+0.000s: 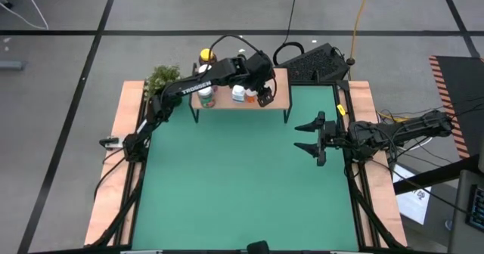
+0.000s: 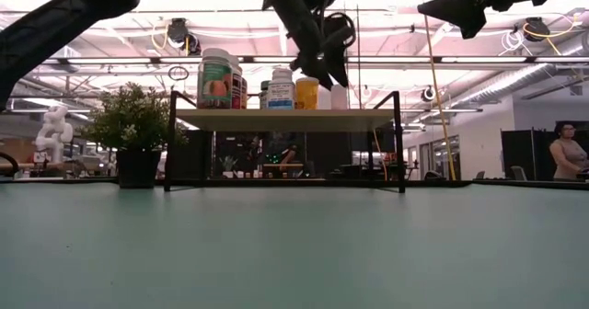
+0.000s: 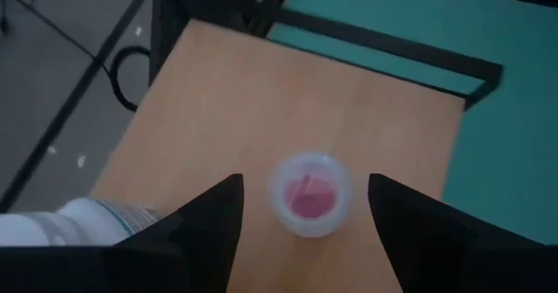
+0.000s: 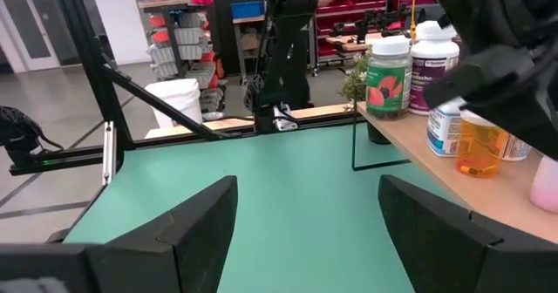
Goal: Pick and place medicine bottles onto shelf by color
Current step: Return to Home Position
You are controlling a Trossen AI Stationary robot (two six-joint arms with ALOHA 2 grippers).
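The shelf (image 1: 280, 88) stands at the table's far edge with several medicine bottles upright on its wooden top (image 3: 261, 101). My left gripper (image 3: 305, 181) is open and hovers over the shelf's right part, pointing down. Its fingers stand on either side of a small translucent bottle with pink contents (image 3: 309, 194) without touching it. A blue-labelled white bottle (image 3: 87, 219) stands beside it. The low view shows a large peach-labelled bottle (image 2: 216, 77), a blue-labelled white one (image 2: 281, 88) and an amber one (image 2: 306, 93). My right gripper (image 1: 297, 136) is open and waits above the table's right side.
A small green potted plant (image 1: 161, 78) stands at the shelf's left end. A yellow-capped bottle (image 1: 206, 55) stands on the shelf's back left corner. Dark equipment (image 1: 318, 61) sits beyond the far right corner. The green table surface (image 1: 242, 186) in front of the shelf is free room.
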